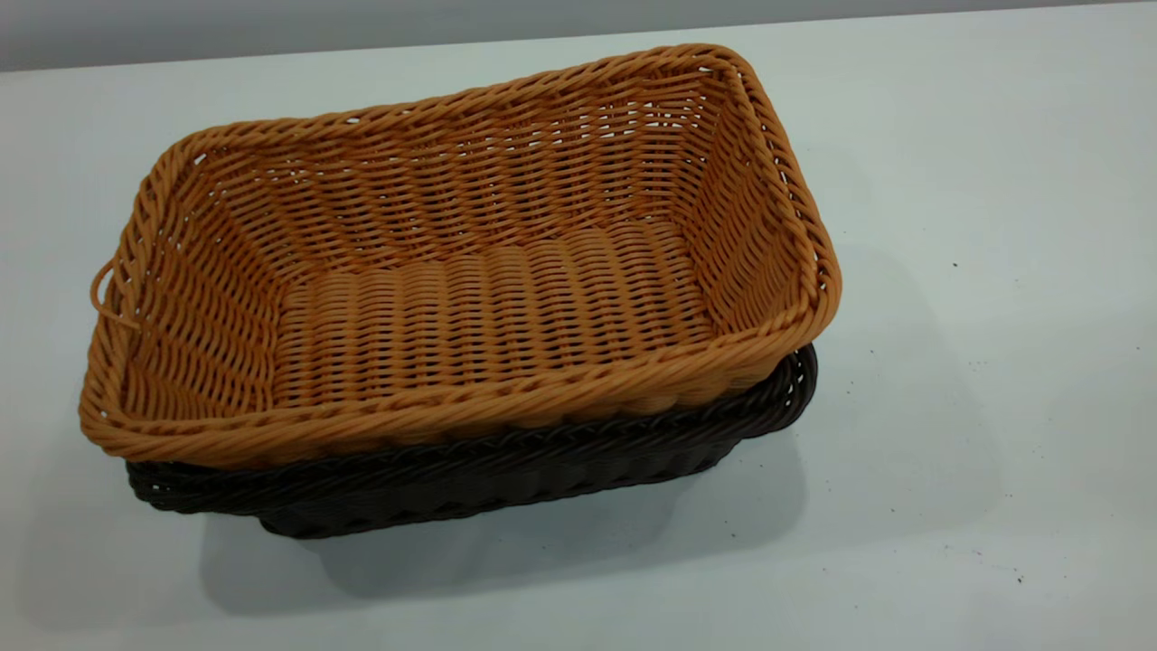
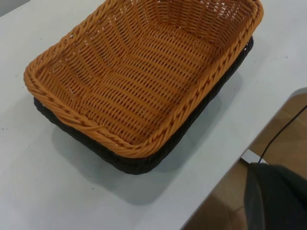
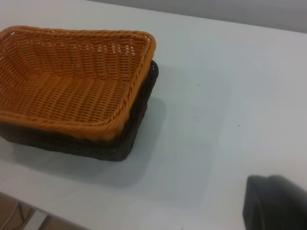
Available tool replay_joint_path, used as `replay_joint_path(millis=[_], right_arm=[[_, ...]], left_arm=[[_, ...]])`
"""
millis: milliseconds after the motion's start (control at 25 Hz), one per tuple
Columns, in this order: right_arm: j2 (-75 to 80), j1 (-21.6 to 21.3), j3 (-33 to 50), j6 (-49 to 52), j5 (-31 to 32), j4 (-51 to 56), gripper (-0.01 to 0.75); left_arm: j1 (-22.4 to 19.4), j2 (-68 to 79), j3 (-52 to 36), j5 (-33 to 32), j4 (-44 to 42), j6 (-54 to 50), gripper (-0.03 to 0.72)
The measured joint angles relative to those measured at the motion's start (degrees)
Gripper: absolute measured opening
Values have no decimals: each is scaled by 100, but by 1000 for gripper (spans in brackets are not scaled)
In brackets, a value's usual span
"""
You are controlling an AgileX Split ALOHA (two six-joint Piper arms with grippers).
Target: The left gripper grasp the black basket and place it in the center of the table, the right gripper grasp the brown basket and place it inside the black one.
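Note:
The brown basket [image 1: 470, 271] sits nested inside the black basket [image 1: 506, 470] on the table [image 1: 976, 271]. Only the dark rim and lower wall of the black basket show beneath it. The brown basket's small loop is at its left short end. Both baskets also show in the left wrist view, brown [image 2: 144, 72] over black [image 2: 129, 163], and in the right wrist view, brown [image 3: 67, 81] over black [image 3: 120, 143]. Neither gripper shows in the exterior view. Only a dark part of the left gripper [image 2: 278, 199] and of the right gripper [image 3: 276, 203] shows, each well away from the baskets.
The table edge [image 2: 225, 177] runs close to the left gripper, with brown floor and a thin black cable [image 2: 280, 132] beyond it. Tiny dark specks [image 1: 955, 264] dot the tabletop to the right of the baskets.

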State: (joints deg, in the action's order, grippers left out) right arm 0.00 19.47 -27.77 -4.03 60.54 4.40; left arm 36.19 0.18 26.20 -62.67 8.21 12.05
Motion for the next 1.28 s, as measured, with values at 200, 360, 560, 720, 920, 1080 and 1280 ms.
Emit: replay_joint_path(millis=[200, 360, 560, 720, 920, 1080, 1280], right_arm=[[0, 0, 0, 0, 0, 0, 6], [0, -13, 0, 0, 0, 0, 6], [0, -445, 0, 0, 0, 0, 6], [0, -1072, 0, 0, 0, 0, 6], [0, -1803, 0, 0, 0, 0, 6], [0, -2342, 0, 0, 0, 0, 6], [0, -2687, 0, 0, 0, 0, 6]], left_arm=[[0, -7, 0, -5, 6, 0, -1], [-92, -20, 0, -12, 35, 3, -1], [-745, -20, 0, -12, 35, 11, -1], [-1449, -18, 0, -12, 29, 11, -1], [-2286, -18, 0, -12, 29, 11, -1], [-2988, -18, 0, -12, 29, 11, -1], [-3675, -18, 0, -12, 29, 11, -1]])
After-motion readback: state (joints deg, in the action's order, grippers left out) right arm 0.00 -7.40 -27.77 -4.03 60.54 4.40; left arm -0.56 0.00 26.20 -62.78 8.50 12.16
